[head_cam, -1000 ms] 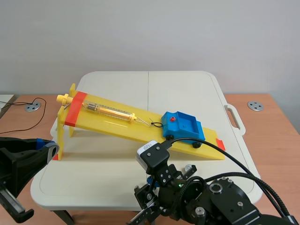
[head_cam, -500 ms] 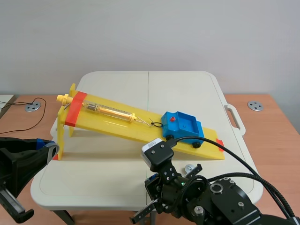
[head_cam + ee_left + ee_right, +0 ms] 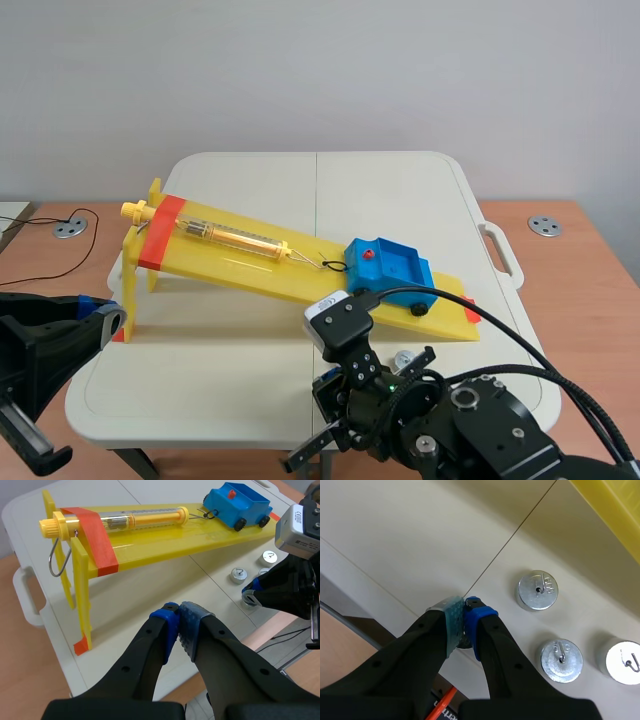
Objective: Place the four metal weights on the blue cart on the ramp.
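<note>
Clamping one metal weight [image 3: 248, 599] between its fingers, the right hand [image 3: 464, 611] has shifted slightly but not risen over the last second, so the first carry has yet to start. Just beside it, three other weights [image 3: 537, 590] lie on the worktop [image 3: 250, 350]. The blue cart [image 3: 390, 268] waits at the ramp's low end with no weight showing in it, and the left hand [image 3: 179, 611] hangs closed on nothing.

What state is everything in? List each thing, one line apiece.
Blue cart: empty, low on the ramp, hooked to the spring scale.
Spring scale: lying along the ramp.
Left gripper: shut on nothing.
Right gripper: shut, apparently on the fourth weight beneath its tips.
Fourth weight: near the table edge; lifted or not, unclear.
Three loose weights: upright on the table, off the blue cart.
</note>
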You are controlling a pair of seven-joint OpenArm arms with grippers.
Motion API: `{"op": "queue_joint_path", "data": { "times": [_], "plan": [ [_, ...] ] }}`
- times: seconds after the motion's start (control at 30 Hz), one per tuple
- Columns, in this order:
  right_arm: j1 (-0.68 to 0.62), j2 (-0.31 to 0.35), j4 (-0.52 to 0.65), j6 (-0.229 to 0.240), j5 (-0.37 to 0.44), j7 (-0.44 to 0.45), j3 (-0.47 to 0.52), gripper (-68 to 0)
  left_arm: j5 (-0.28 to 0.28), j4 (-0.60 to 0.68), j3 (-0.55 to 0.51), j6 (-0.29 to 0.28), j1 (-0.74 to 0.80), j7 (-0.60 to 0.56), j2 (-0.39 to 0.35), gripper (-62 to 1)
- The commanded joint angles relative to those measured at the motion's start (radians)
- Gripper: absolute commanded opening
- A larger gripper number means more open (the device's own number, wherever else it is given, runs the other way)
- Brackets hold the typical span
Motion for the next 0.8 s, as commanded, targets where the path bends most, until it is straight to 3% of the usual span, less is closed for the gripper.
{"op": "queue_joint_path", "data": {
  "times": [0.0, 0.27, 0.47, 0.77],
  "plan": [
    [0.029, 0.056, 0.168, -0.021, 0.034, 0.067, -0.024, -66.9, -0.077, 0.065, -0.013, -0.025, -0.019, -0.106, 0.010, -58.0],
    [-0.108, 0.158, 0.375, -0.021, 0.047, 0.056, -0.002, -66.9, -0.077, 0.065, -0.013, -0.025, -0.019, -0.106, 0.010, -58.0],
    [-0.212, 0.208, 0.529, -0.021, 0.151, 0.039, 0.085, -66.9, -0.077, 0.065, -0.013, -0.025, -0.019, -0.106, 0.002, -58.0],
    [-0.286, 0.208, 0.709, -0.012, 0.348, -0.011, 0.280, -66.9, -0.077, 0.065, -0.013, -0.025, -0.019, -0.106, 0.002, -58.0]
  ]
}}
